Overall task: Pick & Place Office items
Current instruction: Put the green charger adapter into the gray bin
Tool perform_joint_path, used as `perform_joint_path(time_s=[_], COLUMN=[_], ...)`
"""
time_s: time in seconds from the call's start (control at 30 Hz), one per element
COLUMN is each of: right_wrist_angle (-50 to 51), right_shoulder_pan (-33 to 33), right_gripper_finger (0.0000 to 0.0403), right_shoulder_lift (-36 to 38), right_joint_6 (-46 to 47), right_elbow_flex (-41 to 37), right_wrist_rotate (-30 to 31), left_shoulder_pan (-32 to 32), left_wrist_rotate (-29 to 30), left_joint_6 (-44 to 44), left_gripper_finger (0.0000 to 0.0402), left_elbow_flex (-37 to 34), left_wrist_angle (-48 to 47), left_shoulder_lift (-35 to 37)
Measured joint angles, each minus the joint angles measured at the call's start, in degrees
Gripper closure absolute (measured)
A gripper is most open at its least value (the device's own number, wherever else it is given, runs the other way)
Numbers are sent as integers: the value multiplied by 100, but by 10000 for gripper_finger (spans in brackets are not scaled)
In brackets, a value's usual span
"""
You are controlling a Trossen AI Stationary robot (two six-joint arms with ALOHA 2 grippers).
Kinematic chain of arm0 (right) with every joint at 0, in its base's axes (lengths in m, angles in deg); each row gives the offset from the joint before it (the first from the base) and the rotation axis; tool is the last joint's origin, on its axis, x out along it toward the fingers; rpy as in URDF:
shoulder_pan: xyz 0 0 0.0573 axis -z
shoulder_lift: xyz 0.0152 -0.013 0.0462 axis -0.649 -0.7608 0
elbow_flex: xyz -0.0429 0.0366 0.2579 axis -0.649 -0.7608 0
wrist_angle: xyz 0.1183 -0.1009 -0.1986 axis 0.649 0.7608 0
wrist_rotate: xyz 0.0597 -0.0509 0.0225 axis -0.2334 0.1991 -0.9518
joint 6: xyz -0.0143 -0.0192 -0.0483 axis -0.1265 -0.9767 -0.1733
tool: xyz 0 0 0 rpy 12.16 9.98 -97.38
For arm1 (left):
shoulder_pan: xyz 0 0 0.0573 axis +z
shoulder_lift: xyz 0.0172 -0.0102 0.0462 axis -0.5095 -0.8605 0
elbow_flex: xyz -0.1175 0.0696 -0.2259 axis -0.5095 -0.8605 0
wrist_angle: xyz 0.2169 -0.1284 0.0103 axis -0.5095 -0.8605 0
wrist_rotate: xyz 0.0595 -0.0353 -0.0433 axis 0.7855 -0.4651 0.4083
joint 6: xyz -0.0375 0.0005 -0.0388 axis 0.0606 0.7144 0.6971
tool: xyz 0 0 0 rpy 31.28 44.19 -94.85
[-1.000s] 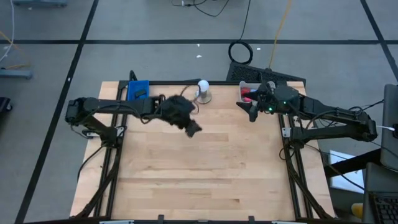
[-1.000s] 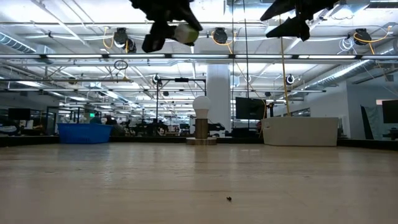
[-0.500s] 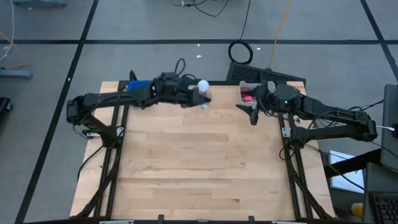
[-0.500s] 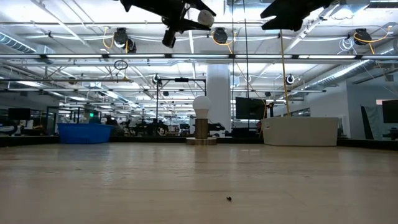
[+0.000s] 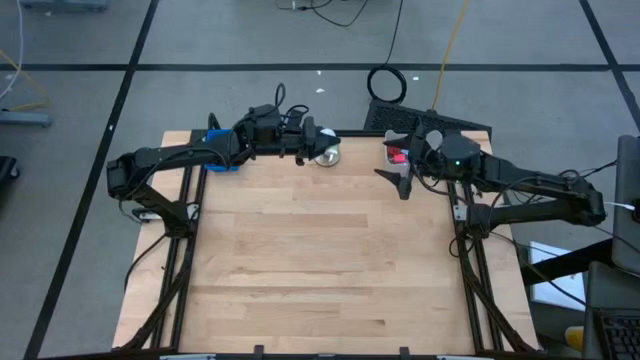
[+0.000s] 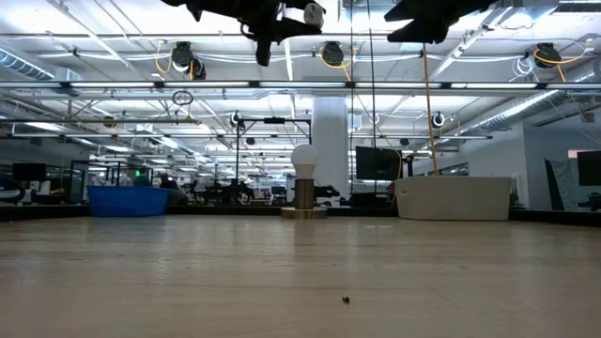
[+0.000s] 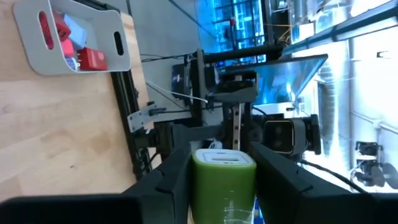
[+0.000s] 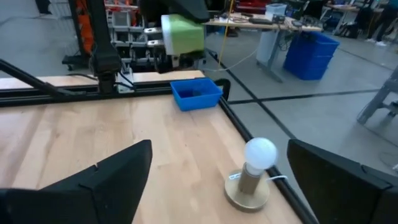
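Figure: both arms raised over the far edge of the counter [image 5: 330, 260]. The left gripper [image 7: 222, 186] was clenched on a green block [image 7: 222, 183], held high between its fingers; in the high view this gripper [image 5: 305, 140] hung between the blue tray [image 5: 222, 148] and the white ball on its round base [image 5: 327, 150]. The blue tray, seemingly the nearer bin, lay just back along the left arm's own line, but the coming move probably turned on a handover to the right gripper, though this is judgement only. The right gripper [image 8: 214, 180] stood released and empty, beside the grey tray [image 7: 71, 37]. Only the left wrist view clearly showed that tray's contents: red blocks [image 7: 93, 59] and a light-blue block [image 7: 73, 28]. Only the right wrist view showed the green block [image 8: 182, 34] from outside, above the blue tray [image 8: 196, 93]. The low view showed the white ball on its round base on the counter surface.
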Motion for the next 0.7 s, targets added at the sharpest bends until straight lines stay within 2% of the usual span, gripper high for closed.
perform_joint_path(time_s=[0.13, 0.27, 0.4, 0.7], right_wrist_angle=[-273, -740, -1220, -2078], right_shoulder_pan=[0, 0, 1, 0], right_gripper_finger=[18, 5, 4, 3], right_shoulder_lift=[-231, -416, -582, -1043], right_joint_6=[108, 124, 233, 377], right_elbow_flex=[0, 0, 0, 0], right_wrist_rotate=[-274, -281, -283, -424], left_shoulder_pan=[0, 0, -19, -43], left_wrist_rotate=[119, 132, 110, 63], left_joint_6=[68, 190, 420, 712], left_gripper_finger=[270, 269, 260, 267], left_elbow_flex=[0, 0, 0, -2], left_wrist_angle=[-16, -2, 128, 388], left_shoulder_lift=[-2, -2, -7, -9])
